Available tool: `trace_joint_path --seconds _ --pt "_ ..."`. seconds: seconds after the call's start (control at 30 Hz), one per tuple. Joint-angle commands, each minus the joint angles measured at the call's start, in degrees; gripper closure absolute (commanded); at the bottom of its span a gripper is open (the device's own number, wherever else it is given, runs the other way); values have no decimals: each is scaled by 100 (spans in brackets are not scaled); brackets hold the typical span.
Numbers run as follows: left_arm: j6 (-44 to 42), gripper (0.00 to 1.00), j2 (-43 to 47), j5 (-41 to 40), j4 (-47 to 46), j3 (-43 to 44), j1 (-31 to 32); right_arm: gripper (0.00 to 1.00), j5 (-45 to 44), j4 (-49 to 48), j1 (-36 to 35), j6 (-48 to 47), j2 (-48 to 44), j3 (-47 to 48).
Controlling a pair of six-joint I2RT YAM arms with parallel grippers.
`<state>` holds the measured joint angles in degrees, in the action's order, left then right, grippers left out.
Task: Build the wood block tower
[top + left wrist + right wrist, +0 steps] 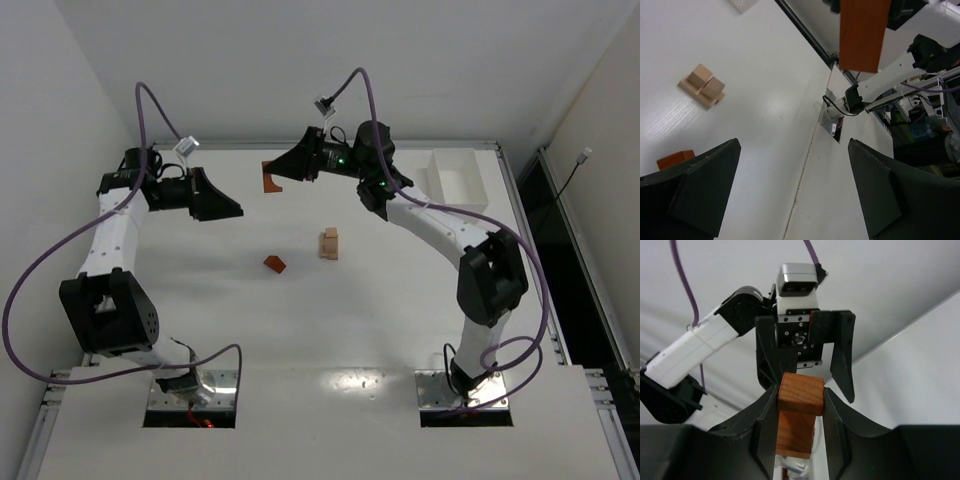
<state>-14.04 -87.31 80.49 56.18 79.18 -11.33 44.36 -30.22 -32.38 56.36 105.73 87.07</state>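
Note:
My right gripper (278, 177) is shut on a reddish-orange arch-shaped wood block (270, 178), held in the air at the back middle of the table. In the right wrist view the block (799, 412) sits clamped between the two fingers. It also shows in the left wrist view (863, 32). My left gripper (232, 211) is open and empty, facing the right gripper from the left. A low stack of tan blocks, the tower (329, 243), stands at the table's middle; it shows in the left wrist view (703, 85). A small reddish-orange block (275, 263) lies left of it.
A white rectangular box (455, 178) stands at the back right. The table's edges run along the walls at the back and at both sides. The arm bases sit at the near edge.

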Motion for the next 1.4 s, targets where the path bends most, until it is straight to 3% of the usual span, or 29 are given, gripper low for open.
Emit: trace_joint_path --seconds 0.0,0.23,0.43,0.5,0.73,1.37 --pt "-1046 13 -41 1013 673 300 8 100 -752 -309 -215 1016 -308 -242" --pt "-2480 15 74 1224 1772 -16 -124 100 -1034 -362 -453 1588 -177 152" --pt "-2288 15 372 1224 1773 36 -124 100 -1034 -607 -611 1712 -35 118" --pt "-2148 11 538 1224 1773 36 -124 100 -1034 -766 -664 1712 -96 -101" --pt "-1962 12 548 1224 1773 107 -308 100 -973 -1776 -840 1765 -158 -822" --pt "-1743 19 249 1224 1773 406 -308 100 -973 -2304 -954 1817 -97 -1350"
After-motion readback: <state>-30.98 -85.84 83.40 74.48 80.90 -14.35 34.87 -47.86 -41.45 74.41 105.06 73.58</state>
